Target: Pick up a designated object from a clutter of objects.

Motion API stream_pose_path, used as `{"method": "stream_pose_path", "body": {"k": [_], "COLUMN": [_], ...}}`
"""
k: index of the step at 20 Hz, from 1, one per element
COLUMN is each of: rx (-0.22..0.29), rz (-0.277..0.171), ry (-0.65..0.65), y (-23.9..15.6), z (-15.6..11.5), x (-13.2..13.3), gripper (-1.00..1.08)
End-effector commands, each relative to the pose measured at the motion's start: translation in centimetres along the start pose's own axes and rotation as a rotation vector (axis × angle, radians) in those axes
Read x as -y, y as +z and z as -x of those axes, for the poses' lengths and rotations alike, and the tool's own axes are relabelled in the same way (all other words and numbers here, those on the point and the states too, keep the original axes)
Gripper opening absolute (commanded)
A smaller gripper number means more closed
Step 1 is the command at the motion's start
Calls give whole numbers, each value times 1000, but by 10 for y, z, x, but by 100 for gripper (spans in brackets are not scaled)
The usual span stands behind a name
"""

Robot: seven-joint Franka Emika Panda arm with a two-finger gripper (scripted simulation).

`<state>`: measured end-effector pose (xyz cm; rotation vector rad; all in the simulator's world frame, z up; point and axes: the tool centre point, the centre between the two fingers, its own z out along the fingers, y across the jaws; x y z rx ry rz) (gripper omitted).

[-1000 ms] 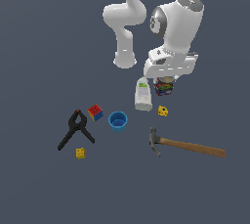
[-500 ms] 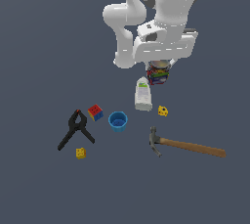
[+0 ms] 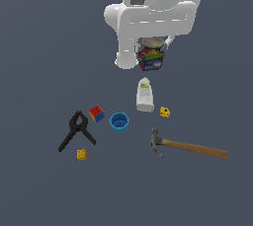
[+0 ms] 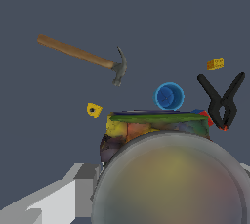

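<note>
Counted in exterior view: 1 multicoloured can (image 3: 151,55), 1 white bottle (image 3: 144,95) w/ green label, 1 blue cup (image 3: 119,122), 1 colour cube (image 3: 96,113), 1 black clamp (image 3: 77,131), 1 hammer (image 3: 187,146) w/ wooden handle, 2 yellow blocks (image 3: 165,112) (image 3: 82,154). 8 items total; 1 arm w/ 1 gripper (image 3: 152,47).

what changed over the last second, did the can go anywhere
The multicoloured can, held in the gripper, has risen with the arm and now hangs higher above the white bottle than a second ago; it was already gripped then. The bottle, blue cup, colour cube, black clamp, hammer and both yellow blocks lie where they were.
</note>
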<state>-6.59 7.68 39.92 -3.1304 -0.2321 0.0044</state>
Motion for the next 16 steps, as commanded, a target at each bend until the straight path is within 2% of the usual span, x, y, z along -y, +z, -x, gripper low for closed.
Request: {"method": "stream_pose_path", "body": {"k": [1,8,16], "rx": [-2,-2,-2], "rz": [1,3,3], "ry": [0,0,0], "y": [-20,-52,-63], "z": [-4,-11,-14], "x": [-10,-28,-35], "gripper": [-100,-100,-100]}}
